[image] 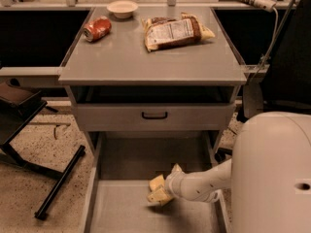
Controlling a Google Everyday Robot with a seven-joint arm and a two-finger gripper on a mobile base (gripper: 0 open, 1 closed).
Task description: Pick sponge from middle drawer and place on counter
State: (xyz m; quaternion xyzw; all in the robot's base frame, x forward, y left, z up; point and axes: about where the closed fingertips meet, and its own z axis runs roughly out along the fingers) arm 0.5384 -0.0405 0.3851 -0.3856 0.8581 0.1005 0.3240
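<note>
The hand (158, 189) is low inside the open middle drawer (116, 212), pointing left. I cannot tell its state. The sponge (156, 182) seems to be the pale-yellow piece at its tip, not on the bench (146, 62).

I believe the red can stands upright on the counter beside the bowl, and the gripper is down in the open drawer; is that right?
Not quite: the camera view shows the red can lying on its side on the counter beside the bowl. The gripper is down in the drawer.
</note>
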